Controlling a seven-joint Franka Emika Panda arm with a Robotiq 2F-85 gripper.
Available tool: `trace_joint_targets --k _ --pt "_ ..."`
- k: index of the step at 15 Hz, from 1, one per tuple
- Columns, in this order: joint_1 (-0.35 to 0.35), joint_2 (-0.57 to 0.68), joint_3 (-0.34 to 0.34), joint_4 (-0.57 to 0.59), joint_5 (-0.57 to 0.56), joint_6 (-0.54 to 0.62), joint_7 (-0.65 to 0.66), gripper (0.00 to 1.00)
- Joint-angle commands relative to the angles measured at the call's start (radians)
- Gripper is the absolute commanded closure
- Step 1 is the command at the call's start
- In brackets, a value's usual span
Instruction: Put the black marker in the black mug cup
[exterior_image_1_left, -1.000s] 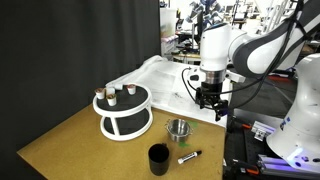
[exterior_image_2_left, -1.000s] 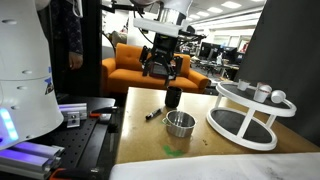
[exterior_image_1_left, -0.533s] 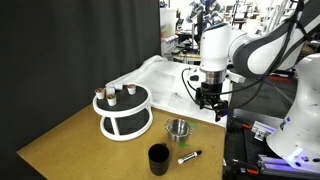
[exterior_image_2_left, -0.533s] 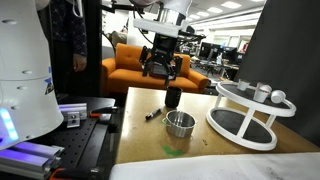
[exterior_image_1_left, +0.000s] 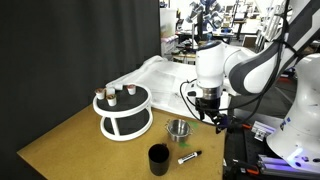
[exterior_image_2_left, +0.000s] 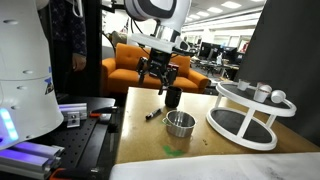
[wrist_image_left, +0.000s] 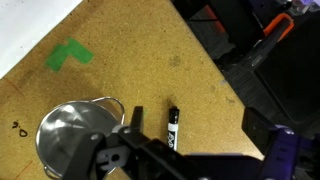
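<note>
**Marker flat on the table, gripper empty above it**

The marker (exterior_image_1_left: 189, 157), a slim black stick with a white section, lies flat on the speckled brown chipboard table (wrist_image_left: 150, 60), just beside the mug (exterior_image_1_left: 158, 159) and apart from it. The mug is a matte black cylinder standing upright. A shiny round metal cup (wrist_image_left: 75, 135) stands near the marker (wrist_image_left: 173, 128). A patch of green tape (wrist_image_left: 68, 55) is stuck to the board. The gripper (exterior_image_2_left: 158, 84) hangs above the table with its jaws spread, holding and touching nothing.
</note>
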Motion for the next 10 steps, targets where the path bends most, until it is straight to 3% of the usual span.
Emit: trace_joint_targets --k 1,5,10 --pt "0.007 0.130 0.047 0.068 -0.007 0.023 0.024 0.00" --pt "-0.001 0.259 0.102 0.150 -0.048 0.031 0.058 0.00" --pt "-0.016 0.431 0.117 0.244 -0.140 0.087 0.113 0.00"
